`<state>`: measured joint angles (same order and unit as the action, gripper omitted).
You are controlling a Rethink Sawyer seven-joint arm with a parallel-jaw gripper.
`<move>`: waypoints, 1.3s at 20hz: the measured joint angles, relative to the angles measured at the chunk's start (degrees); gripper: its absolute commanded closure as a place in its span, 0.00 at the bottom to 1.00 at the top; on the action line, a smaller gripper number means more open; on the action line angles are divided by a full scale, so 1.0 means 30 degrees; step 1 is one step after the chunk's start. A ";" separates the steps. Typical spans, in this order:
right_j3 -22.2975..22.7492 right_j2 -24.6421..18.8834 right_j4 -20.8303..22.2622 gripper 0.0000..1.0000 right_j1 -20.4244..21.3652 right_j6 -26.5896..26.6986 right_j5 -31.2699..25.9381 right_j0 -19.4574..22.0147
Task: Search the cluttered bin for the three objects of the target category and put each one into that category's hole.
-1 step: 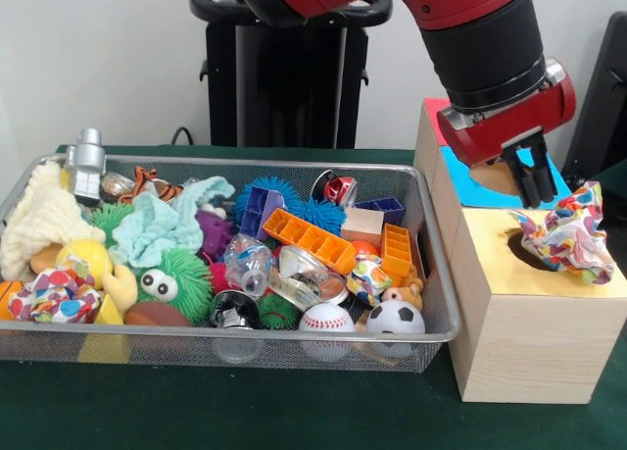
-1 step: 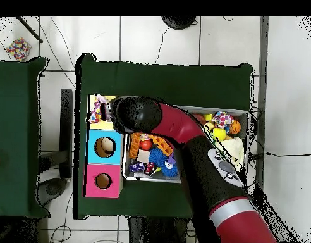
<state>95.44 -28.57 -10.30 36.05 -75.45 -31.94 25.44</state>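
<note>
From my remote station I judge this to be a robotics laboratory, not a home or shop. A red and black industrial arm reaches over a table covered in dark green cloth, and a black pedestal stands against a plain white wall behind it. The overhead view shows a pale tiled floor with loose cables trailing across it, and a second green-covered table alongside. The apparatus is purpose-built: a wire mesh bin heaped with assorted toys, and beside it a wooden sorting box with coloured tops and round holes.
</note>
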 measured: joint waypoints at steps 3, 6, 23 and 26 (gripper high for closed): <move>0.0001 -0.0527 0.0008 1.00 -0.0305 0.0000 0.0385 0.0267; -0.0001 -0.0960 0.0019 1.00 -0.0700 0.0000 0.0866 0.0432; 0.0004 -0.1833 0.0153 1.00 -0.2353 0.0000 0.2568 0.0717; 0.0001 -0.1734 0.0365 1.00 -0.2475 0.0000 0.2568 0.0642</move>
<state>95.45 -33.77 -9.21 28.63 -75.45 -24.24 27.36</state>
